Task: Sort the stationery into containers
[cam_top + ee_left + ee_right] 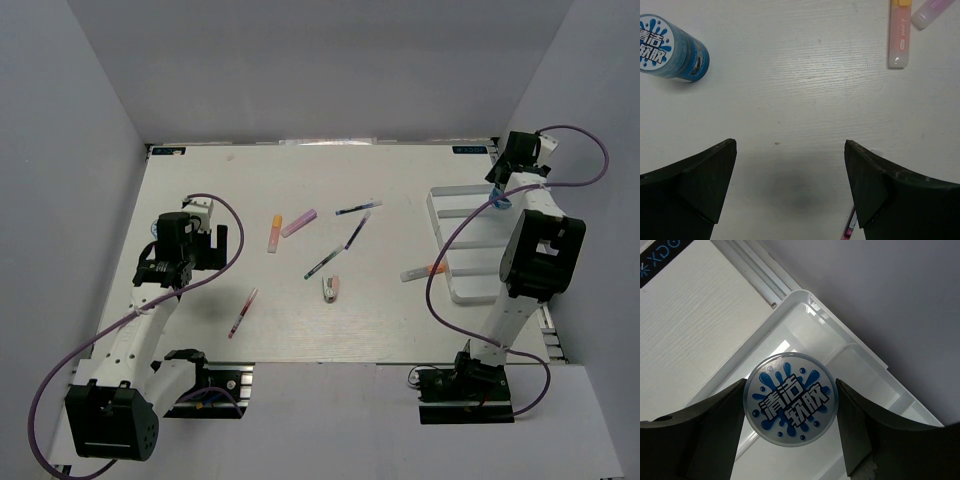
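**1. Markings.** The round canister [790,405] in the right end effector [791,410] carries a blue-and-white splash label reading 清洁软胶. A second canister [672,47] with the same label stands upright on the worktop [800,100]. A black strip [660,257] at the worktop's far edge shows "XDO" (the rest is cut off). I cannot read the small print on the yellow-orange highlighter [900,35].

**2. Containers.** The white tray [465,297] stands at the right of the worktop, divided into long compartments. An orange highlighter [422,271] lies at its left rim. I cannot tell whether it rests on the rim or beside it.

**3. End effectors.**
- **Right:** clenched on the round canister, one finger on each side, holding it above a far corner of the tray.
- **Left:** the left end effector [790,150] is released, jaws wide with nothing between them, over bare worktop. The second canister stands beyond the left finger. The yellow-orange highlighter and a pink-purple highlighter [935,12] lie beyond the right one. A red pen [849,231] shows just beside the right finger.

**4. Loose items.** Dark pens [323,264] and an eraser-like piece [331,288] lie mid-worktop, well apart from both end effectors.
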Robot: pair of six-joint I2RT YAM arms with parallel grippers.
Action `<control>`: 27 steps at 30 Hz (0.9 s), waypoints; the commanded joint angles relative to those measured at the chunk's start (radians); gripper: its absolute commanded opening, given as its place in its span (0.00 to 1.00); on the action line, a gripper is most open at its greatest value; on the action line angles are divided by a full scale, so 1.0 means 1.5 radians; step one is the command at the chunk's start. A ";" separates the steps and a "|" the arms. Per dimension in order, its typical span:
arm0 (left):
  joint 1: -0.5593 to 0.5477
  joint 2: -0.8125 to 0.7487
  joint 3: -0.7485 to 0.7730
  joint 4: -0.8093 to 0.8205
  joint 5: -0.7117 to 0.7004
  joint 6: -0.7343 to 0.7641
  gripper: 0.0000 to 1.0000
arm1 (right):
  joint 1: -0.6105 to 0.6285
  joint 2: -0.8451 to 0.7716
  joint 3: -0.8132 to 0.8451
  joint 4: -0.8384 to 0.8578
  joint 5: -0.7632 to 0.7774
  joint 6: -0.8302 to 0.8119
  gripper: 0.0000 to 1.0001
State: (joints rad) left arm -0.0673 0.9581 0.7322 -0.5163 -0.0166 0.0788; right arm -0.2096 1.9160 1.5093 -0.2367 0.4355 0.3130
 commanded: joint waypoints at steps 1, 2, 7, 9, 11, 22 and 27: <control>0.002 -0.010 0.014 0.001 0.010 0.003 0.98 | -0.004 0.002 0.039 0.033 0.045 0.055 0.00; 0.002 -0.011 0.014 0.001 0.010 0.003 0.98 | -0.003 0.004 0.038 0.038 0.040 0.058 0.00; 0.002 -0.009 0.014 0.001 0.007 0.002 0.98 | -0.004 0.020 0.042 0.054 0.030 0.055 0.00; 0.002 -0.009 0.015 0.001 0.007 0.002 0.98 | -0.004 0.026 0.042 0.055 0.036 0.055 0.00; 0.002 -0.007 0.015 -0.001 0.007 0.002 0.98 | -0.004 0.030 0.042 0.057 0.041 0.053 0.00; 0.002 -0.007 0.015 0.001 0.009 0.003 0.98 | -0.004 0.052 0.064 0.087 0.020 0.039 0.00; 0.002 -0.005 0.016 -0.001 0.010 0.003 0.98 | -0.003 0.054 0.072 0.095 0.013 0.040 0.00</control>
State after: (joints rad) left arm -0.0673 0.9585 0.7322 -0.5171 -0.0151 0.0788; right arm -0.2134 2.0041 1.5509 -0.1753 0.4400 0.3603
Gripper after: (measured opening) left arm 0.979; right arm 0.712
